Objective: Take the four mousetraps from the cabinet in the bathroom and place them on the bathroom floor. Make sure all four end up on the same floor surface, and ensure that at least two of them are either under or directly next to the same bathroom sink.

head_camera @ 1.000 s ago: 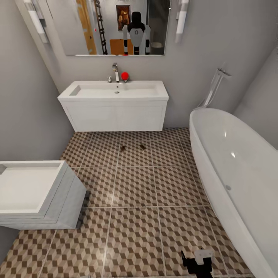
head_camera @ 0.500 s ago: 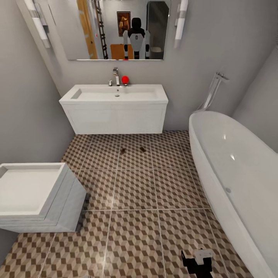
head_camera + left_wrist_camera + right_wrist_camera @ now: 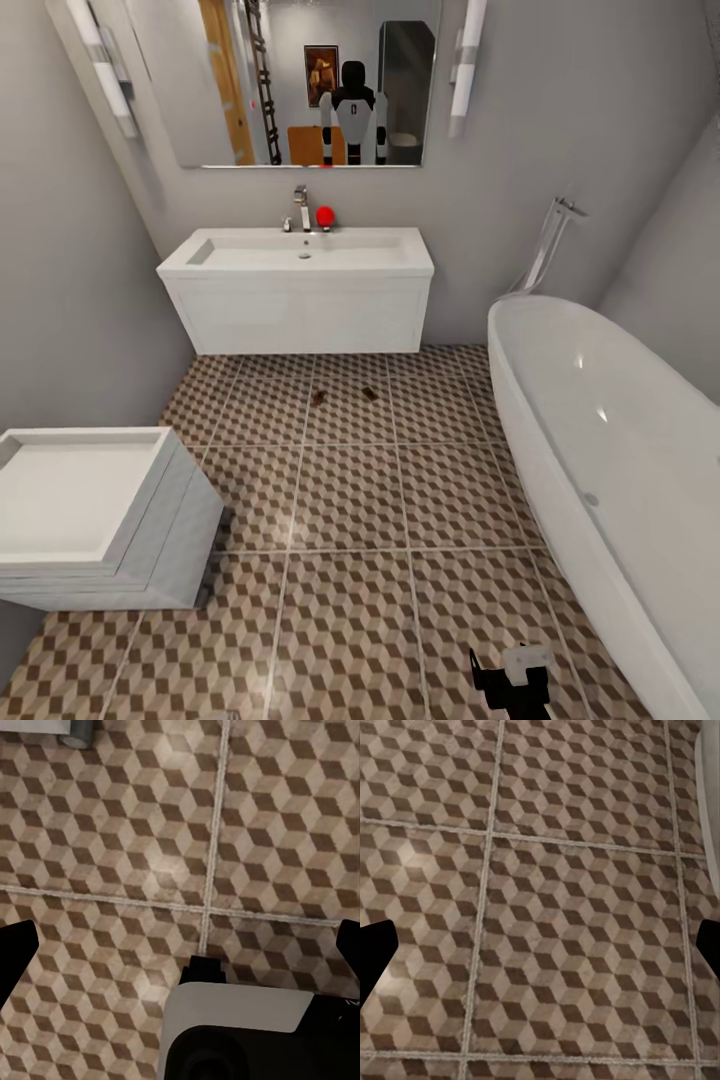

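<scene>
Two mousetraps lay on the bathroom floor (image 3: 350, 500) in front of the sink (image 3: 300, 262): one mousetrap (image 3: 317, 398) and a second mousetrap (image 3: 370, 393) at its 3 o'clock, near each other but apart. Both sat just short of the white vanity front, on the cube-patterned tiles, too small for their metal parts to be made out.

Above the sink, at 12 o'clock from the traps, a chrome tap (image 3: 299, 205) stood with a red ball-like object (image 3: 324, 216) just beside it, and a mirror (image 3: 300, 80) hung on the grey wall. At 3 o'clock the white bathtub (image 3: 600, 450) ran along the floor; at 8 o'clock the square white cabinet (image 3: 90, 515) stood against the left wall.

The right hand (image 3: 512, 682) showed at 6 o'clock in the head view, low over the tiles. In the right wrist view its dark fingertips (image 3: 375, 949) sat wide apart with bare floor between them, released and empty. In the left wrist view the left hand (image 3: 180, 945) was likewise spread, its fingertips (image 3: 15, 952) far apart over the tiles, holding nothing.
</scene>
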### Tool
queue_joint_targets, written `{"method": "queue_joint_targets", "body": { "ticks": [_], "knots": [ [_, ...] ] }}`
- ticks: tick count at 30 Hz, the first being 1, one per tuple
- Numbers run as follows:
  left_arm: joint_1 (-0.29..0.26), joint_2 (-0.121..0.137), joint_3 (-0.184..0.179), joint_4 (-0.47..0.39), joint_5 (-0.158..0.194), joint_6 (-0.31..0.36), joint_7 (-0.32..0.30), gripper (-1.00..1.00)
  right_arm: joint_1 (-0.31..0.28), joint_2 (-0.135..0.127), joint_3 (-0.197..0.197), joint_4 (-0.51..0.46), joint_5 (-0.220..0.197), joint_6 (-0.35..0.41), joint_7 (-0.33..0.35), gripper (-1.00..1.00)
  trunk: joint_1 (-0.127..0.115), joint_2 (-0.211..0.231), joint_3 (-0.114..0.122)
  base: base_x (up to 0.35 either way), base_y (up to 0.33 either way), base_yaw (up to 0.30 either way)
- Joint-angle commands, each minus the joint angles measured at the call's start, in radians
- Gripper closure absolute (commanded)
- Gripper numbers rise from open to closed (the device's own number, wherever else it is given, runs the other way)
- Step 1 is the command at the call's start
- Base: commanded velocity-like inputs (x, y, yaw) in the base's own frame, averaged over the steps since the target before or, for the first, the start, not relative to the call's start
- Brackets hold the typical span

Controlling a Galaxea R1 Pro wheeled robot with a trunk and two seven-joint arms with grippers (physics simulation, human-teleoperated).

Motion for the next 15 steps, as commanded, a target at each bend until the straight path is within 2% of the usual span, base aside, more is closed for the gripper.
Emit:
{"method": "queue_joint_targets", "body": {
  "ticks": [1, 3, 15],
  "knots": [
    [0.0, 0.0, -0.009, 0.0, 0.006, -0.003, 0.005, -1.0, 0.0, 0.0, 0.009, 0.0, -0.01, -0.002, -0.001, -1.0, 0.0, -0.001, 0.001, 0.0, 0.0, 0.0],
    [0.0, 0.0, -0.009, 0.0, 0.006, -0.003, 0.005, -1.0, 0.0, 0.0, 0.009, 0.0, -0.01, -0.002, -0.001, -1.0, 0.0, -0.001, 0.004, 0.0, 0.0, 0.0],
    [0.0, 0.0, -0.009, 0.0, 0.006, -0.002, 0.005, -1.0, 0.0, 0.0, 0.009, 0.0, -0.01, -0.001, -0.001, -1.0, -0.046, 0.083, 0.06, 0.0, 0.0, 0.0]
  ]
}}
